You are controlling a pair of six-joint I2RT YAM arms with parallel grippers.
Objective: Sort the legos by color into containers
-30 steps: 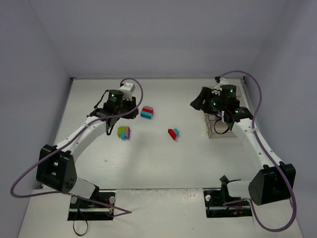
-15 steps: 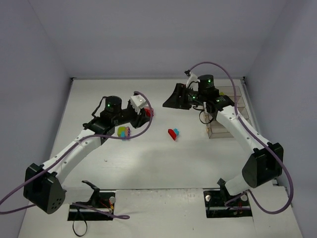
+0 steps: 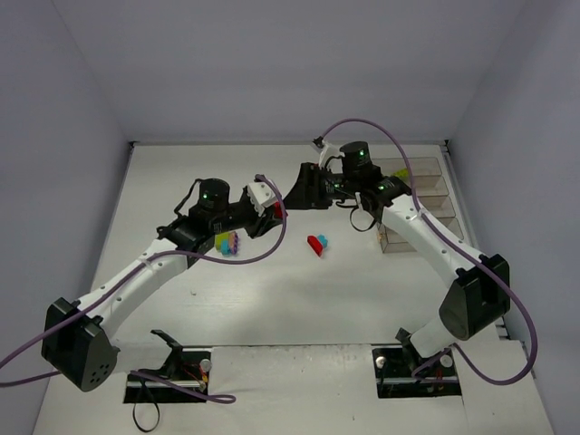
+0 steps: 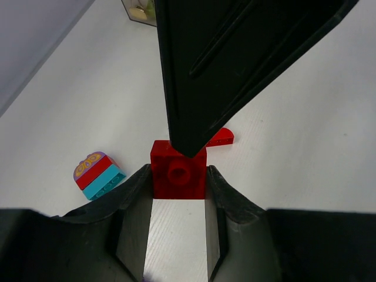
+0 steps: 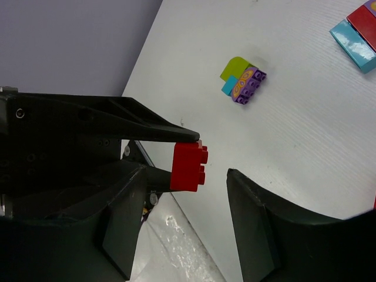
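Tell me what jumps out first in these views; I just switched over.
The two grippers meet in mid-air over the middle of the table. The left gripper is clamped on a red brick, and the right gripper, jaws open, frames that brick with a gap on both sides. Below, a lime-and-purple clump lies loose on the table, and the containers stand at the right edge.

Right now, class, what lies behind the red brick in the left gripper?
Behind the red brick, another red piece, partly covered by a black finger of the right gripper.
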